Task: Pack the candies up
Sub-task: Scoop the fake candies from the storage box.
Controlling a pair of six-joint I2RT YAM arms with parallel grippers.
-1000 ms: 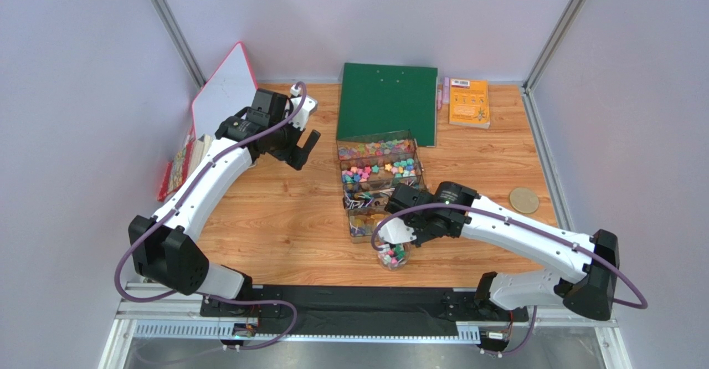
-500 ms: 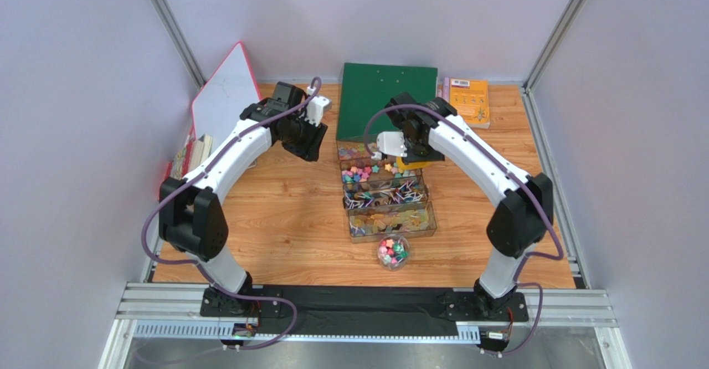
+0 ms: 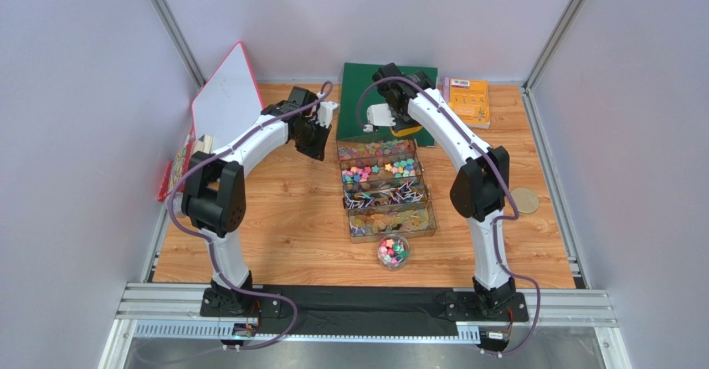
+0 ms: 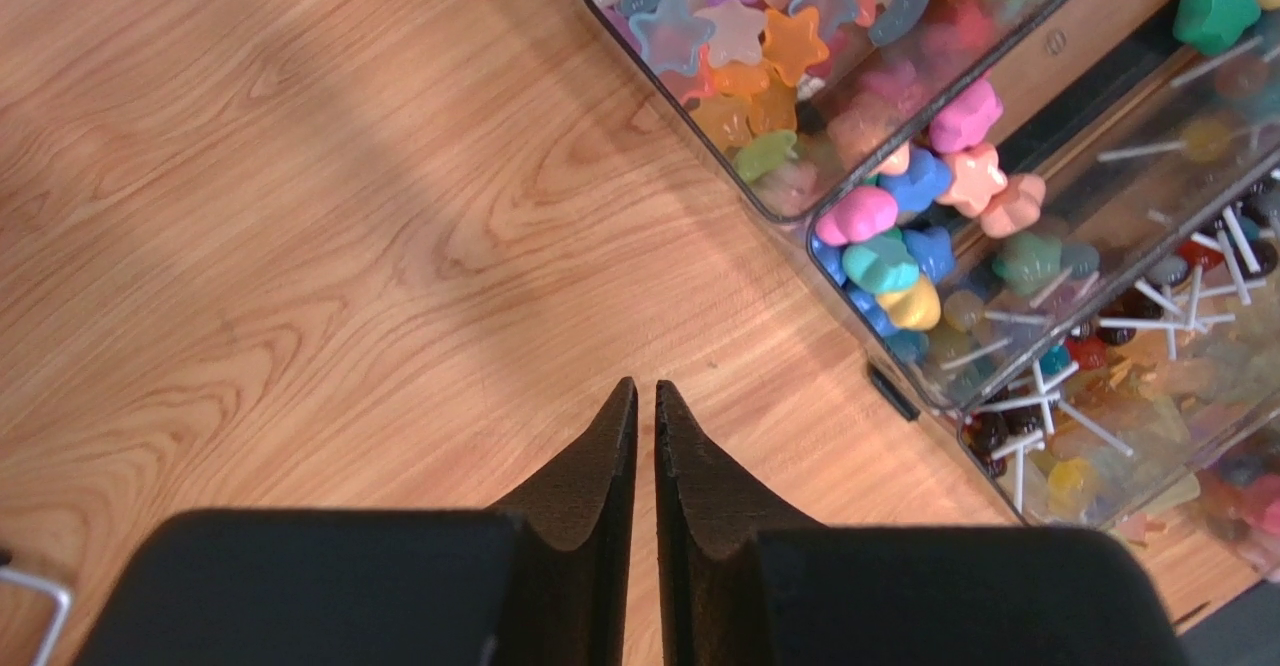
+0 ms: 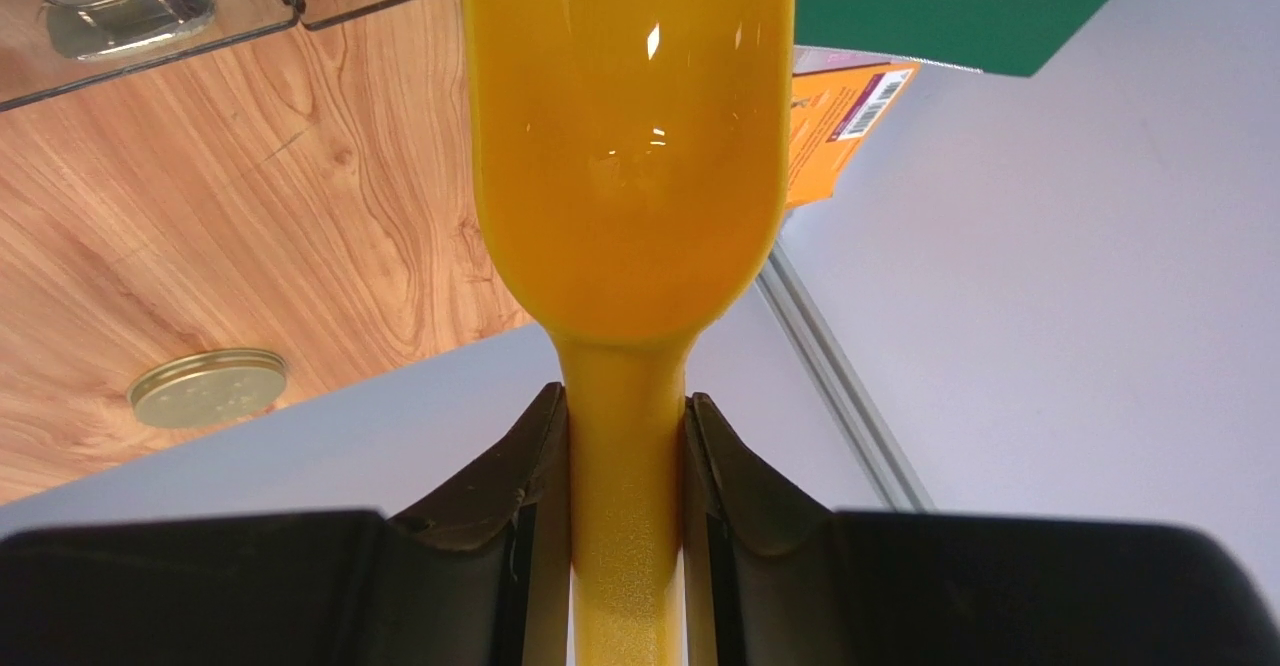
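On the left, the left end effector (image 4: 642,396) hangs over bare tabletop (image 3: 275,219) just beside the far-left corner of the clear tray (image 3: 342,188). Its fingers are drawn almost together with only a slit between them and nothing in it, so it seems parked close enough to steady the tray without blocking the way in from above. The tray runs from far to near in a row of compartments, and the candies (image 4: 887,246) lie sorted in them: star and flower shapes in the far sections, lollipops on sticks nearer. At its near end stands a small round jar (image 3: 379,254) with a few bright candies already inside. It likely sits there so that a loaded scoop has only a short trip. To the right, the right end effector (image 5: 627,396) is clamped on the handle of the yellow scoop (image 5: 628,126), held beyond the tray's far end over the green board (image 3: 387,95). The bowl points away from the wrist, and whether it is loaded cannot be told. A gold lid (image 3: 524,200) lies well apart on the right, probably set aside to leave the jar's mouth free until filling is done.
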